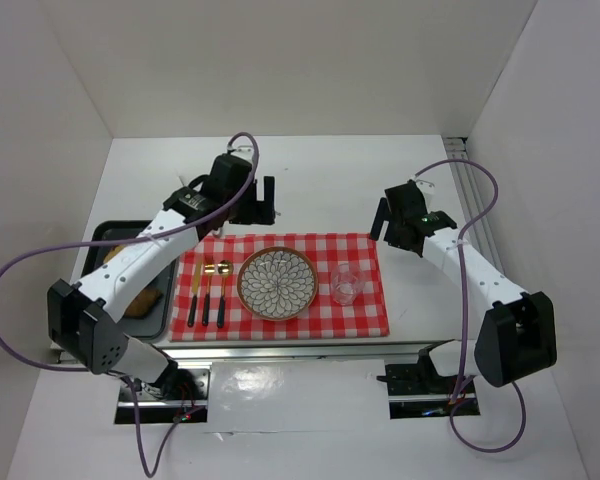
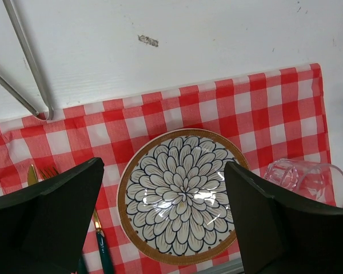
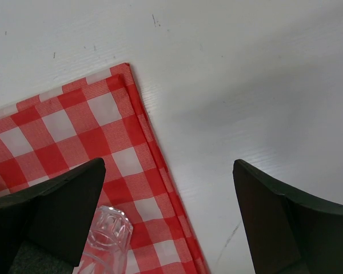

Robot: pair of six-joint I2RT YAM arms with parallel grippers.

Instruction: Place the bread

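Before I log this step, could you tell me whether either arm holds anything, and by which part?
Nothing is held: the left fingers and the right fingers stand open with nothing between them.

Top view: taken from high behind the arm bases, whole table covered. Left wrist view: aimed steeply down, close over plate and checked cloth. Right wrist view: held close over the cloth's corner. Glass is shared by all three.
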